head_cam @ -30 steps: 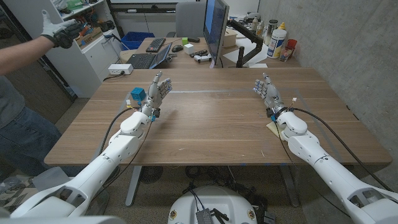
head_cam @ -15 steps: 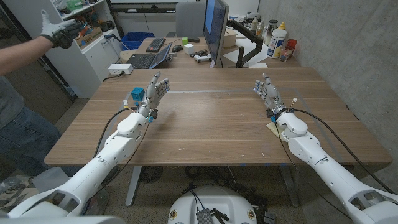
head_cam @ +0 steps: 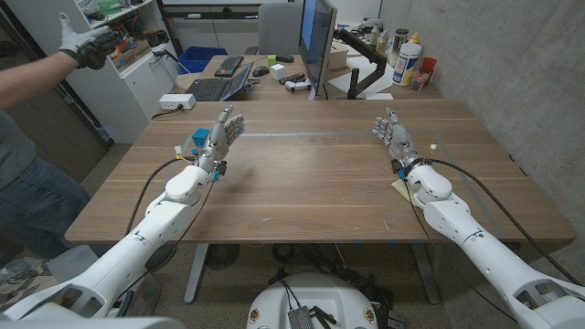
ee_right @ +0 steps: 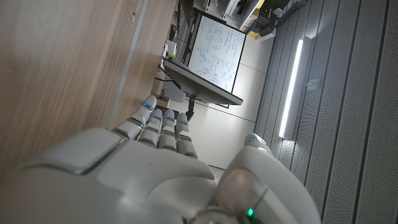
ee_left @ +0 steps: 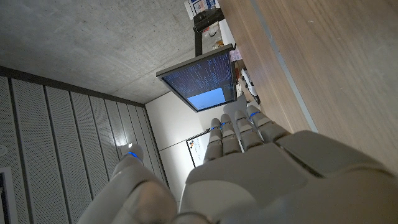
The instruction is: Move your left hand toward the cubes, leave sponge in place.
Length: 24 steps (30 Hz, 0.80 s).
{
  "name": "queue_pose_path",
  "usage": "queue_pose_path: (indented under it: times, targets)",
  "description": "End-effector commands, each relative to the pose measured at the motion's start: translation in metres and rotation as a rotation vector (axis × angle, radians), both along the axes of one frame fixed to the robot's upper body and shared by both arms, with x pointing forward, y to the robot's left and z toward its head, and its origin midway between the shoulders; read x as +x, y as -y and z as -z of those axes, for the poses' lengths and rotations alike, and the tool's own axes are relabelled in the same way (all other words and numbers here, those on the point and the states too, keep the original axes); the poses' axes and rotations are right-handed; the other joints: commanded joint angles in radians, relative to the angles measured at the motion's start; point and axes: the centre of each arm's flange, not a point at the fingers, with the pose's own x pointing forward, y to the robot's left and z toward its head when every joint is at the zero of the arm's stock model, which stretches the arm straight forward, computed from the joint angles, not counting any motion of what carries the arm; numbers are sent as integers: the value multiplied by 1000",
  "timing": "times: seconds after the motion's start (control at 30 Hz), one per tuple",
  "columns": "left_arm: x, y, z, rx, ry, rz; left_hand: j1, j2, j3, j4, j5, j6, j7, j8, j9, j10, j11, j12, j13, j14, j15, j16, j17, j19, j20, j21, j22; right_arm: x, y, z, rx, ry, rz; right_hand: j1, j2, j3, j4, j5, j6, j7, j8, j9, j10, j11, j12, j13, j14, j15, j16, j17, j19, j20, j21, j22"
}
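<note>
In the head view a blue cube (head_cam: 200, 137) sits on the left part of the wooden table (head_cam: 311, 174). My left hand (head_cam: 222, 133) stands just to the right of the cube, fingers apart and holding nothing. On the right side of the table my right hand (head_cam: 392, 136) is also upright with spread fingers. A flat yellowish sponge (head_cam: 401, 186) lies by my right wrist, partly hidden by the arm. The left wrist view shows the palm side of my left hand (ee_left: 261, 168); the right wrist view shows my right hand (ee_right: 143, 168).
Behind the table stand a monitor (head_cam: 317, 41), a laptop (head_cam: 219, 87) and bottles (head_cam: 409, 59). A white box (head_cam: 176, 101) sits off the far left corner. A person stands at the left with a gloved hand (head_cam: 87, 41) raised.
My left hand and forearm have shifted left, closing the gap to the cube. The right arm, the sponge and the cube have stayed put.
</note>
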Motion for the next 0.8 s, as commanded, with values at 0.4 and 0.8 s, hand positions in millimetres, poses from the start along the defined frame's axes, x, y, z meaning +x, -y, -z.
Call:
queue_pose_path:
  times: [0.4,0.8]
  targets:
    - [-20,-32,-3,80,9,-92,33,4,5,-19,15,12,-11,9,4,7,-2,4,3,12,0,3,5,-2,-13,3,4,1,-4,-6,-13,10,0,1,11,-8,3,10,9,11,0,5,10,-3,-3,4,12,1,1,4,4,-1,-9,5]
    - [-28,-44,-12,149,8,-156,78,23,21,-44,28,6,-29,6,5,-1,-17,0,4,9,-8,1,5,-7,7,2,4,0,-6,-6,-21,9,4,0,14,-14,1,12,37,12,8,6,13,-4,-3,4,13,1,1,4,3,0,-16,6]
